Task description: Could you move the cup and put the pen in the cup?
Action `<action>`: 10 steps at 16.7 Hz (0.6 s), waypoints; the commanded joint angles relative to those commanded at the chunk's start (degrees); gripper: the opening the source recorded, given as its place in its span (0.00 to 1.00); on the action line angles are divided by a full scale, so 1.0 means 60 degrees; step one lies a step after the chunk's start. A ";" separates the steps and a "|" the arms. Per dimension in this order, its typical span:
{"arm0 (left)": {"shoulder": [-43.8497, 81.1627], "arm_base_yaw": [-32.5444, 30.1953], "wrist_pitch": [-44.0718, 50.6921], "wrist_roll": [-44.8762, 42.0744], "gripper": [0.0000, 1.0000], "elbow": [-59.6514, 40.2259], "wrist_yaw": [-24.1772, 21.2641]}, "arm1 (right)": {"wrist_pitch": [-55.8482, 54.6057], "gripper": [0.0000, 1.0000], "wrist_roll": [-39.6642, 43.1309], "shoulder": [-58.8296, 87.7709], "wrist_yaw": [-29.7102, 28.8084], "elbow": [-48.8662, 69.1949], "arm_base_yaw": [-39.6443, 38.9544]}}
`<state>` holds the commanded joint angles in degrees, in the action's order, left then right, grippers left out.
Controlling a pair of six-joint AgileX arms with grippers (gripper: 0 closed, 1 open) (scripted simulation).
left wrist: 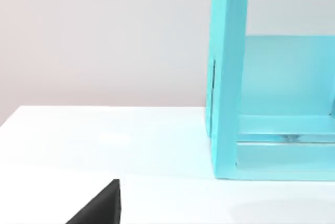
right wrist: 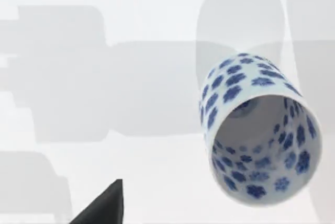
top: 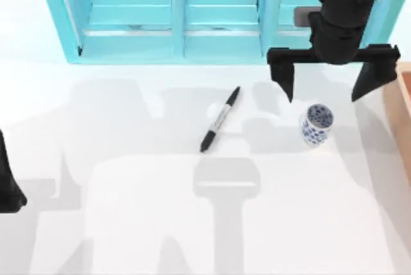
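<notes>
Right gripper [top: 322, 92] is held spread wide above the cup [top: 316, 124], which stands upright near the desk's [top: 128, 178] right edge. The pen [top: 220, 119] lies flat mid-desk, apart from the cup. Left gripper [top: 9, 188] is parked at the left edge; finger state cannot be told.

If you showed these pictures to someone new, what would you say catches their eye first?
Probably the right hand, black and spread wide open, hanging just above the blue-flowered cup standing upright toward the table's right side. Next, the pen lying diagonally on the white table near the middle, left of the cup and apart from it. Behind both, a turquoise shelf spans the far edge.
</notes>
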<state>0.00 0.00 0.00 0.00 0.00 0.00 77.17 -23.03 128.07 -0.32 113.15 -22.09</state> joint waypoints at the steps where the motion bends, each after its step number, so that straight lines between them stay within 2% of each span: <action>1: 0.0000 0.0000 0.0000 0.0000 1.00 0.0000 0.0000 | 0.0572 1.00 0.0001 0.0117 0.0009 0.0714 0.0000; 6: 0.0000 0.0000 0.0000 0.0000 1.00 0.0000 0.0000 | 0.3343 1.00 0.0013 0.0529 0.0033 0.4152 0.0048; 10: 0.0000 0.0000 0.0000 0.0000 1.00 0.0000 0.0000 | 0.4433 1.00 0.0031 0.0570 -0.0005 0.5311 0.0090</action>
<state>0.00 0.00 0.00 0.00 0.00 0.00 103.76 -22.84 131.48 -0.34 145.01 -21.55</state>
